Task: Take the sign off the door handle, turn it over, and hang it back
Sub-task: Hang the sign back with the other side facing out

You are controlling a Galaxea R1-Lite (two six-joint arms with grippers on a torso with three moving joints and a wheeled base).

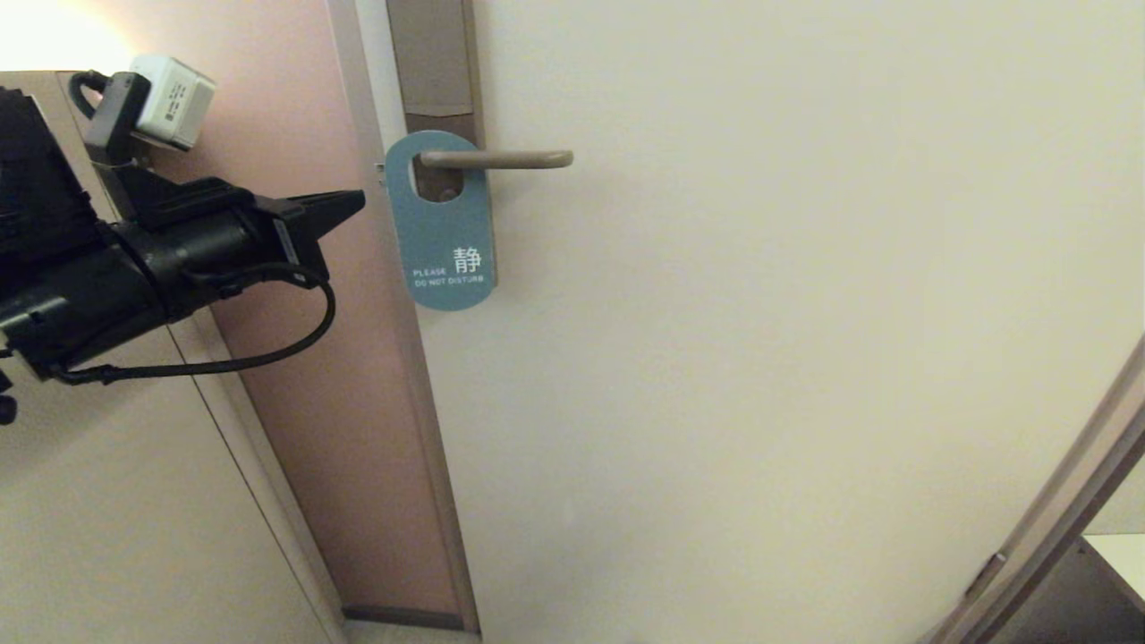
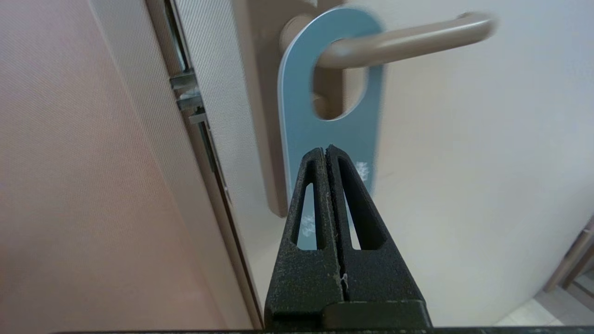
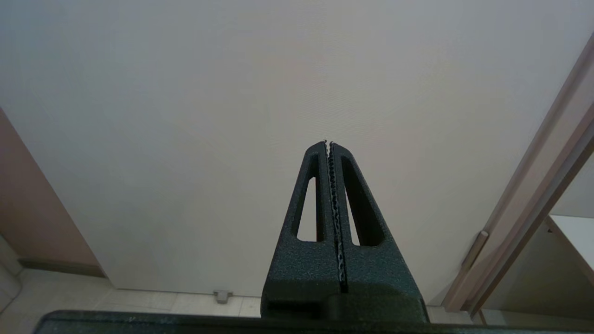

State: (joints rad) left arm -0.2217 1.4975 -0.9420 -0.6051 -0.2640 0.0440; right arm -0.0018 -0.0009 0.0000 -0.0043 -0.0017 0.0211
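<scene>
The sign (image 1: 442,224) is hanging on the door handle (image 1: 497,159), with the lever passing through the hole near its rounded top. Its teal-blue side is facing out, showing a white character and the words "PLEASE DO NOT DISTURB" low on the face. The sign is lying flat against the pale door (image 1: 760,358), covering the lower part of the brown backplate (image 1: 436,58) that is rising above the handle. The handle is sitting level, its free end pointing away from the door's edge.

The left end effector (image 1: 358,201) is reaching in from the left of the head view, its black fingers pressed together with nothing between them. Its tip is pointing toward the sign and is standing near the sign's edge, apart from it, in front of the pinkish door frame (image 1: 295,268). In the left wrist view the closed left end effector (image 2: 326,149) is lining up with the sign's (image 2: 297,125) middle, below the hole, and the door handle (image 2: 408,41) is crossing above it. A black cable (image 1: 268,353) is looping beneath the left arm.

The right end effector (image 3: 328,144) is showing only in its own wrist view, its toothed fingers meeting and empty, facing the plain door (image 3: 185,116) low down, well away from the sign. There are no containers in sight.
</scene>
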